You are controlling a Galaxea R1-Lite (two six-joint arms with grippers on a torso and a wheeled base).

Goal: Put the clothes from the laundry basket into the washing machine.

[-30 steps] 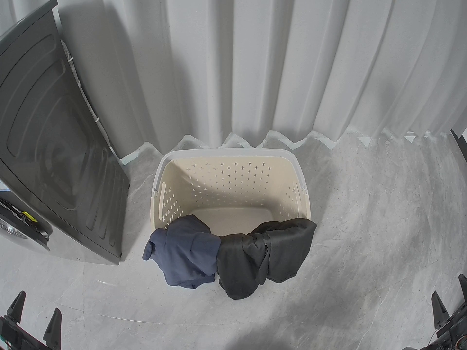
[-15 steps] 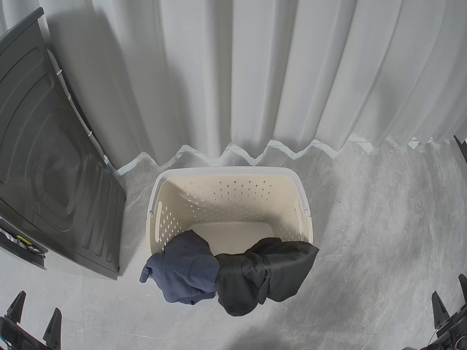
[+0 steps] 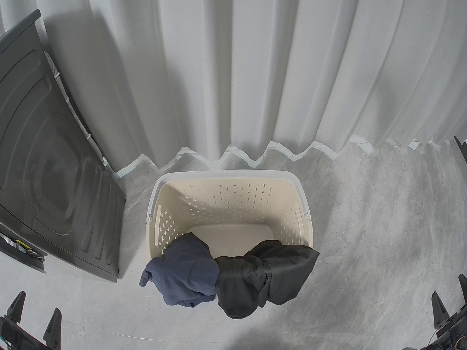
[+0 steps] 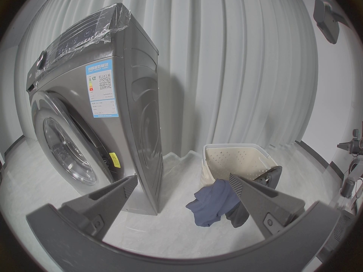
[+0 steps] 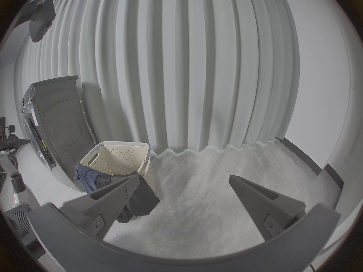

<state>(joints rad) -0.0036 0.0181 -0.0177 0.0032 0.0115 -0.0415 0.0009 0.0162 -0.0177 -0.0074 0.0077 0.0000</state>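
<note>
**Head view.** The laundry basket (image 3: pixel 228 175) sits on the floor ahead of me, about centre. Two clothes hang over its near rim, touching, in a row that runs left to right: the blue garment (image 3: pixel 187 271) on the left and the dark grey garment (image 3: pixel 265 275) on the right. The washing machine (image 3: pixel 53 171) stands to the left. The left gripper (image 3: pixel 38 307) is low at the near left, and the right gripper (image 3: pixel 448 292) is low at the near right. Both are well apart from the clothes, which lie ahead of each and inward.

**Left wrist view.** The fingers are spread wide with nothing between them. The blue garment lies ahead and to the right, and the machine's front is on the left.

**Right wrist view.** The fingers are spread and empty. The dark grey garment lies ahead and to the left.

**Judgement.** The left arm looks nearer the blue garment and is on the machine's side, so I'd lead with it.
</note>
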